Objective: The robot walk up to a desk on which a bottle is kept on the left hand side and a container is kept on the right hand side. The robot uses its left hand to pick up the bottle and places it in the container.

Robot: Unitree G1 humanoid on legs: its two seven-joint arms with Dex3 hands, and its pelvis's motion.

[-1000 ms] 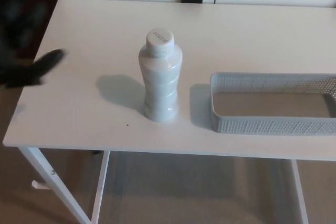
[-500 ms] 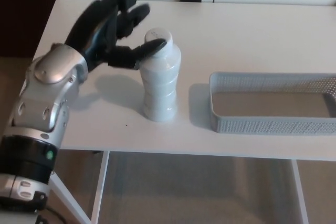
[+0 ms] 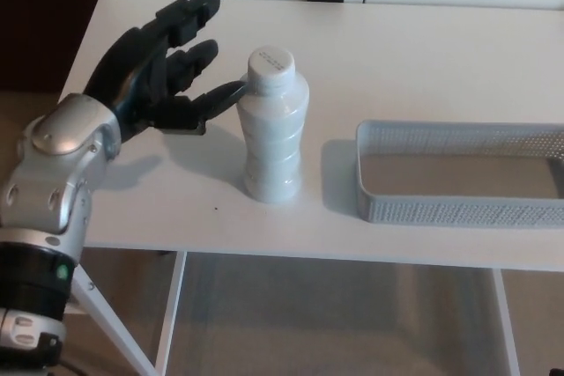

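Your left hand (image 3: 163, 72) sits in the upper left of the frame, fingers spread and holding nothing, its thumb tip just at the neck of the bottle (image 3: 276, 129). The bottle stands upright on the white table (image 3: 423, 50) at centre frame. The mesh container (image 3: 463, 173) lies to its right, near the right edge, apart from the bottle.

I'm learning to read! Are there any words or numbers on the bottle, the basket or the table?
Bottle cap: dark printed marks that may be letters, too small and blurred to read.
Bottle body: plain white, no label showing.
Basket: no writing visible.
Table: no writing visible.
Left hand: no writing visible.
So nothing here can be read.
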